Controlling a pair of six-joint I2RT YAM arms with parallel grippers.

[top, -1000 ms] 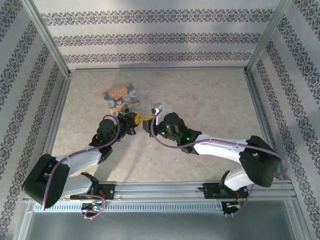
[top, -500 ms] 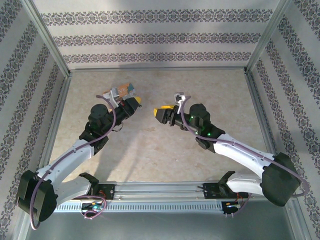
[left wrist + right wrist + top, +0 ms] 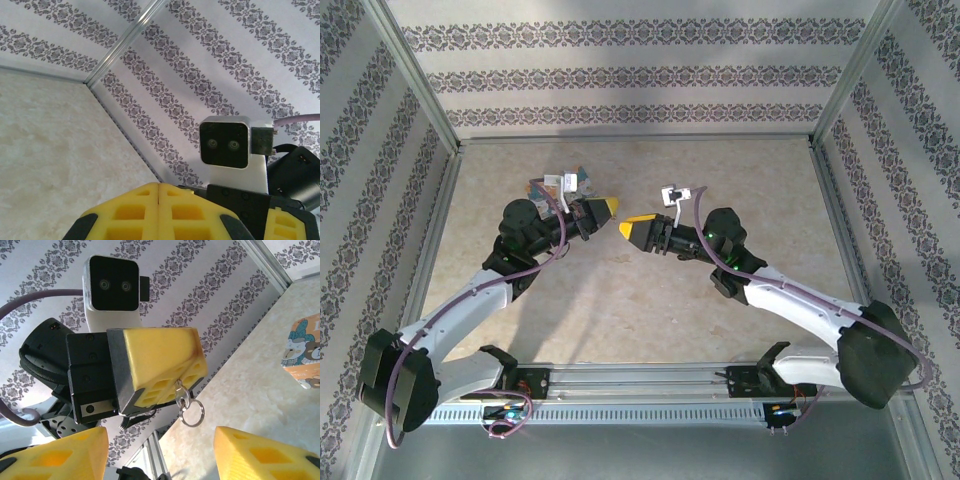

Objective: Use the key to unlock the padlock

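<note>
box (image 3: 582,181) mostly hidden behind my left wrist, upper left of top view | right wrist view: box (image 3: 305,355) cut off at right edge | key (image 3: 179,388) mostly buried between my left fingers (image 3: 160,360), only its ring (image 3: 192,412) out | top view: key too small to tell

The tabletop (image 3: 720,200) is pale beige with cloudy marbling. The walls (image 3: 640,60) around the tabletop are white, banded with dark grey damask motifs. The box (image 3: 300,352) is orange-tan with pale blue and white cartoon figures. The left gripper (image 3: 605,208) and right gripper (image 3: 638,232) have yellow jaws. The key (image 3: 179,389) is silvery.
</note>
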